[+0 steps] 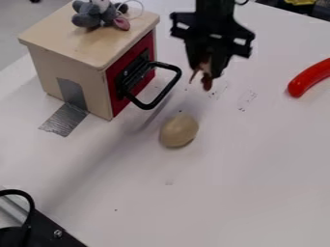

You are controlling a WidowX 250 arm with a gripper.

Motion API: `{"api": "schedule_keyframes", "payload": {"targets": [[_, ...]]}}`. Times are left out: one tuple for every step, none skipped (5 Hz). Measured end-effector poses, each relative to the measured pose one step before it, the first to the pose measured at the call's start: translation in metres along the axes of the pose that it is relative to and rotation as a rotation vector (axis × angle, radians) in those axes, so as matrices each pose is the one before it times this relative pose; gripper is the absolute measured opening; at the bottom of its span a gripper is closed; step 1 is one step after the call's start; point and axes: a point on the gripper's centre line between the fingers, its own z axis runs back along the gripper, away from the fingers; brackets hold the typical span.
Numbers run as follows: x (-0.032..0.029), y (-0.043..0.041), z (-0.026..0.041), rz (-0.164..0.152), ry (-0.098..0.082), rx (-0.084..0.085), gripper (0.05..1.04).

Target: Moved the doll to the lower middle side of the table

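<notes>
Camera view: gripper [205, 73] over the table's upper middle, pinching small brown doll [207, 82], mostly hidden. Box [74, 62] upper left, 1 black handle [161, 99] jutting toward table middle, 1 grey plush [90, 17] on top, tape [64, 119] at base. 1 potato [178, 130] near handle. 1 red curved toy [310, 77] at right edge. Black hardware [46, 231] lower left. White tabletop [226, 193] runs from potato to bottom edge; its far edge crosses upper right.
</notes>
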Motion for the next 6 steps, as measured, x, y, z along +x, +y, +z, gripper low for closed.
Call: {"api": "schedule_keyframes", "payload": {"targets": [[-0.05002,-0.00606,0.00297,-0.0177,0.0227,0.0029,0.395],[-0.05088,-0.00209,-0.00213,-0.0064,0.0355,0.0010,0.395],[-0.04934,0.00333,-0.00817,-0.0061,0.0314,0.0018,0.395],[-0.01873,-0.00153,-0.01696,-0.0111,0.0393,0.0080,0.469],[0.00070,-0.00226,-0.00919,0.0068,0.0129,-0.0065,0.792],[0.00148,-0.00032,-0.00374,-0.0052,0.0061,0.0011,0.999]]}}
